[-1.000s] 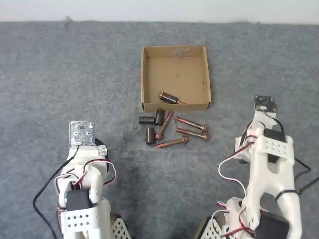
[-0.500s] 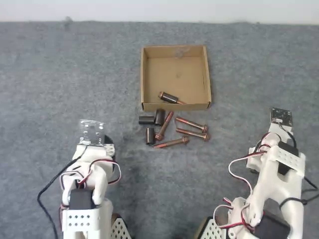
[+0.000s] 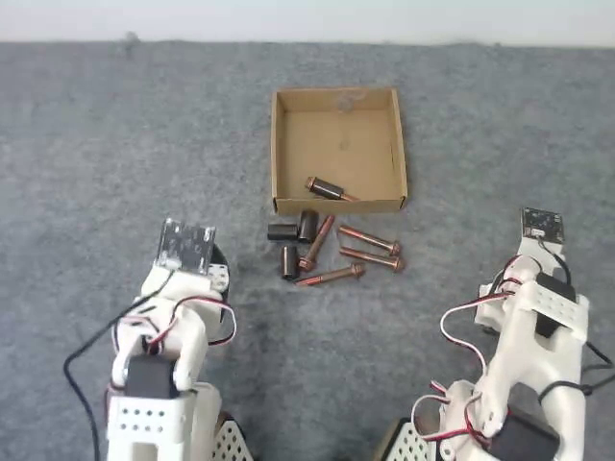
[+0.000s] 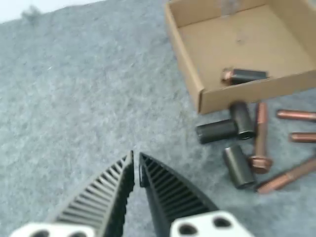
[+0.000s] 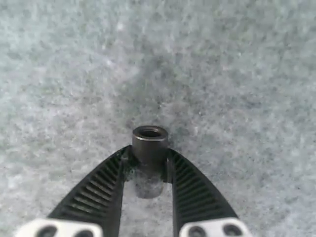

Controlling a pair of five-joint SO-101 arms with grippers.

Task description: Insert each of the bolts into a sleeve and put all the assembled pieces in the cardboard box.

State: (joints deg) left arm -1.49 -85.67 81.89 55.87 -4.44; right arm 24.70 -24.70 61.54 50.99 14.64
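Grey felted matting (image 3: 96, 144) covered the whole table. At the left, the left arm (image 3: 159, 336) stood back from the parts. Its left gripper (image 4: 136, 160) had its ribbed fingers drawn together with nothing between them, and it pointed across bare mat towards the pile. I judged it was the arm free to fetch a bolt.

Right of it, just in front of the box, lay three loose black sleeves. One lay crosswise (image 3: 282, 231) and one beside it touched the box wall (image 3: 307, 226). A third lay nearer the arms (image 3: 289, 261).

The cardboard box (image 3: 276, 144) sat open-topped at the middle of the far side. It held a single assembled piece (image 3: 327, 188), a copper bolt seated in a black sleeve, lying against the near wall. The rest of its floor was bare card.

Four copper bolts were scattered among and right of the sleeves. One slanted bolt (image 3: 317, 242) touched the sleeves, two (image 3: 369, 239) (image 3: 371, 256) lay nearly parallel, and one (image 3: 331, 276) was nearest the arms.

Well apart at the right stood the right arm (image 3: 533, 317). Its right gripper (image 5: 148, 158) was clamped on a fourth sleeve (image 5: 149, 143), gripped by its sides and held upright. The open bore faced up, probably so that a bolt could be dropped in from above. I could not tell whether its lower end touched the mat.

By that count, one piece was boxed and four remained to be joined.
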